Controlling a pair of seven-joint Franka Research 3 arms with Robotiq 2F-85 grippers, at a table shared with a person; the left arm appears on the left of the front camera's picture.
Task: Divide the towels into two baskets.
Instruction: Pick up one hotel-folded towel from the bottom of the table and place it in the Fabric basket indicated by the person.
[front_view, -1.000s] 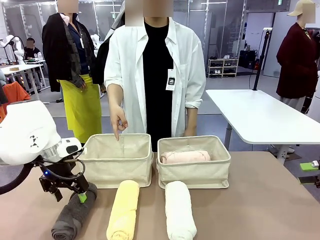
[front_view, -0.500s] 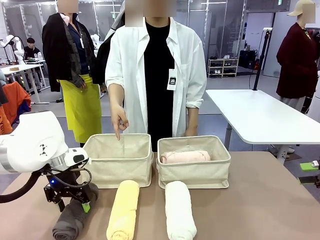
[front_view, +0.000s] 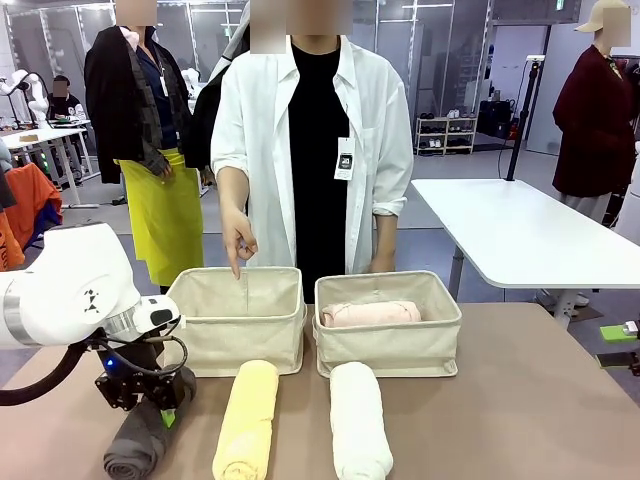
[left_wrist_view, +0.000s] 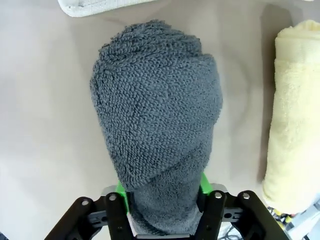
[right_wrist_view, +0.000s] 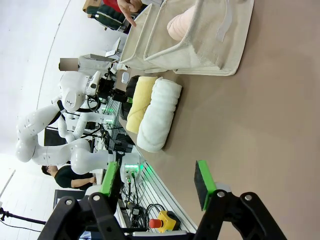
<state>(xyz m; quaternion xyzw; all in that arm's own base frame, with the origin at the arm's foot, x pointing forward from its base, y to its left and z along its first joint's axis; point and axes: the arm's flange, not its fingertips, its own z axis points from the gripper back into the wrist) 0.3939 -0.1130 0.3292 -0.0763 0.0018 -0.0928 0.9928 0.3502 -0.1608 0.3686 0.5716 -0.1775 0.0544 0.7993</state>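
My left gripper (front_view: 158, 403) is shut on the dark grey towel (front_view: 133, 447), which lies at the table's front left. In the left wrist view its green pads squeeze the grey towel (left_wrist_view: 157, 120), with the left gripper (left_wrist_view: 162, 200) low in the picture. The pale yellow towel (front_view: 246, 420) and the white towel (front_view: 358, 422) lie side by side in front of the baskets. A pale pink towel (front_view: 370, 313) rests in the right basket (front_view: 390, 352). A person's hand (front_view: 238, 243) points down into the left basket (front_view: 236, 342). My right gripper (right_wrist_view: 157, 182) hangs open over bare table.
The person in a white shirt stands right behind the baskets. The yellow towel (left_wrist_view: 292, 115) lies close beside the grey one. The table's right half is bare brown surface (front_view: 540, 400). Another white table (front_view: 520, 230) stands farther off on the right.
The left gripper has come down over the grey towel and shut on it. The person's hand and the other towels have not moved.
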